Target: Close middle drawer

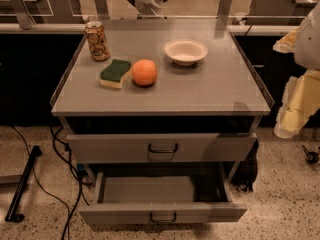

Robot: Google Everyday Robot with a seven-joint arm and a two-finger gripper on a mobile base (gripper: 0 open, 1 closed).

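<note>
Plainly, with the middle drawer [162, 211] pulled far out at lower centre and the gripper [292, 109], open, at the right edge, an off-centre push could skew and jam it.

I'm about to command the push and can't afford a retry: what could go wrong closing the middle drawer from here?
The gripper hangs at the right side of the cabinet, well off the centre of the middle drawer; an off-centre push may skew it. The upper drawer is shut, but the push might catch that instead. A hard shut could roll the orange.
</note>
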